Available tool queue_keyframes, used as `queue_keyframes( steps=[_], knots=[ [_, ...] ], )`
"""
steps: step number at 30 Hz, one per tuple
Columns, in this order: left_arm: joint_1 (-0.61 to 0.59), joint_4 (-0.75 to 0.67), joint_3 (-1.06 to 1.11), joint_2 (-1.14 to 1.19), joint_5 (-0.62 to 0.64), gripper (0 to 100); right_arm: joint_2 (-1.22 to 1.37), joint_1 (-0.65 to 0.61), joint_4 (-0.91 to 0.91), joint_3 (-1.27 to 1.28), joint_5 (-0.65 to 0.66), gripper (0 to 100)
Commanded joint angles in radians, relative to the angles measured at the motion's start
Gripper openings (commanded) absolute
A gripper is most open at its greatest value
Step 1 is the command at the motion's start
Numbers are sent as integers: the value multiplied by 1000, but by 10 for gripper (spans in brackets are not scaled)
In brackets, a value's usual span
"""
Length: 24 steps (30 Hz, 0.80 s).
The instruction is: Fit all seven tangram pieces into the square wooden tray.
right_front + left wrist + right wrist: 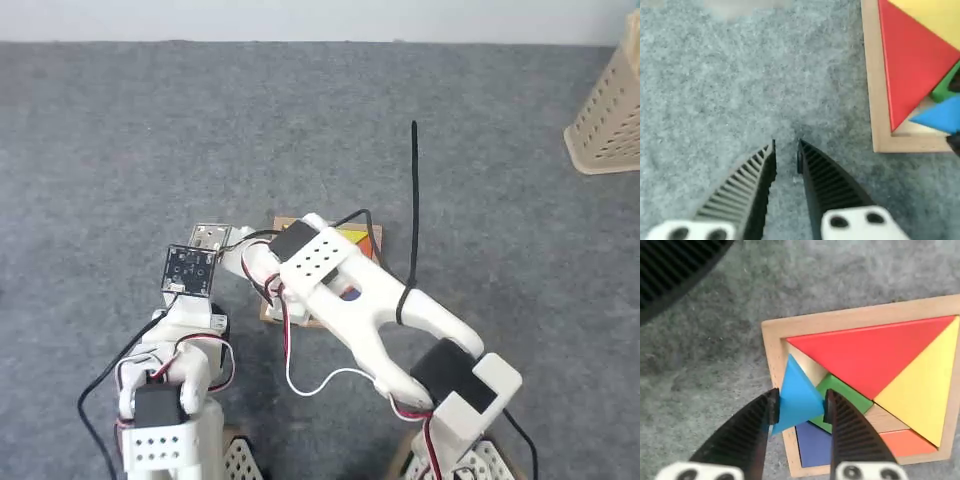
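The square wooden tray (774,337) lies on grey carpet, holding a large red triangle (875,352), a large yellow triangle (925,382), a green piece (842,390), a dark blue piece (815,445) and an orange piece (905,442). My right gripper (800,402) is shut on a small blue triangle (796,395), tilted over the bare corner of the tray beside the red triangle. In the high view the right arm covers most of the tray (375,243). My left gripper (786,148) stands narrowly open over bare carpet beside the tray (870,75), nothing between its fingers.
A perforated beige basket (610,110) stands at the far right. A black cable (414,190) runs up from the right arm. Open carpet stretches beyond the tray and to its left.
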Motion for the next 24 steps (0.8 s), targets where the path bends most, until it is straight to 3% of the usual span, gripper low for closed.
queue_keyframes(
  steps=[1, 6, 12, 19, 24],
  knots=[
    [2, 0, -10, -21, 8, 71, -13, -12, 5, -61, 5, 112],
    [2, 0, -10, -21, 8, 71, -13, -10, 12, -61, 5, 222],
    [2, 0, -10, -21, 8, 71, -13, -10, 2, -41, 6, 220],
    [2, 0, -10, -21, 8, 71, -24, 102, 4, -48, -49, 1],
    [2, 0, -10, -21, 8, 71, -65, 211, 2, -25, -144, 6]
  ],
)
